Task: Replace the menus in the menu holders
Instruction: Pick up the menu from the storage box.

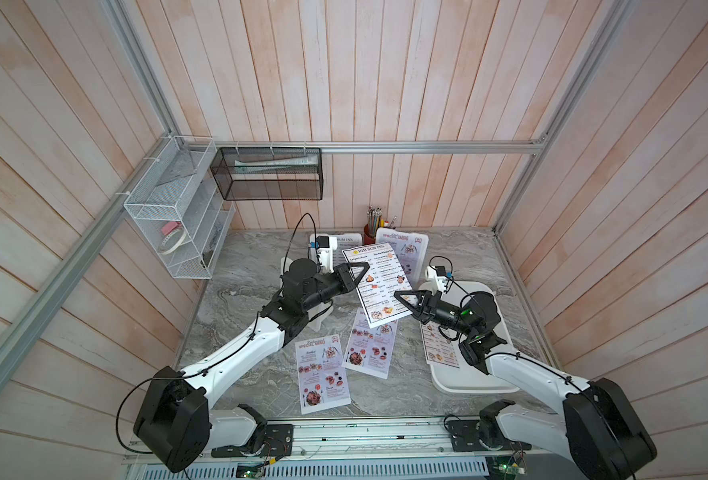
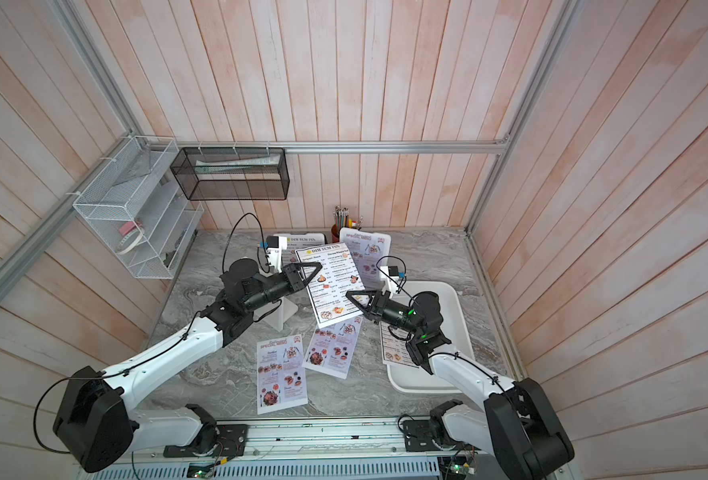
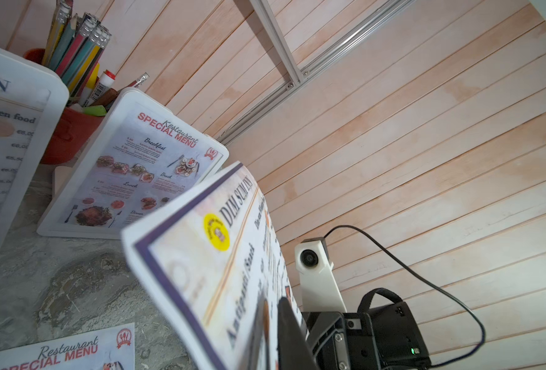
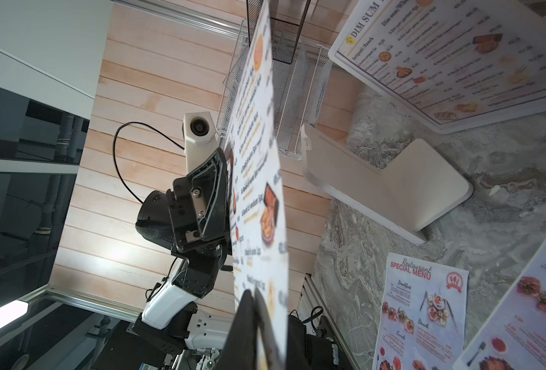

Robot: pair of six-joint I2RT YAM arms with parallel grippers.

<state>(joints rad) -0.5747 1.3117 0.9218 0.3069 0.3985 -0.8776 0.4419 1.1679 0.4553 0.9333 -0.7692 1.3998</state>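
left gripper (image 1: 360,270): narrow, nipped on the left edge of the held menu (image 1: 379,286), just left of frame centre in both top views.
right gripper (image 1: 402,298): narrow too, pinching the same sheet at its lower right edge; small bite, right at the margin.
held menu: a DIM SUM INN sheet, airborne at frame centre, tilted and bowed between the two pinches, clear of the table (image 1: 252,266).
empty holder (image 2: 281,313): lower left of the sheet, partly under the left arm; probable target.
back holders: upper centre; one (image 3: 55,89) with a DIM SUM INN sheet, one (image 3: 130,97) with a SPECIAL MENU sheet, not yet swapped.
loose sheets: two SPECIAL MENU sheets (image 1: 325,376) flat below centre; one more DIM SUM INN sheet (image 1: 439,349) in the tray (image 1: 473,384) at right.
risk, slip: thin paper, edge grips only; a drop onto the loose sheets likely with an early release of either pinch.
risk, crease: opposing pulls or a twist between two pinches; buckling or a tear.
risk, jam: floppy leading corner folding against the holder rim; slot not visible from here.
risk, knock: left arm close above the empty holder, a low sweep enough to shove it; pen cup (image 1: 369,237) near the sheet's top edge.
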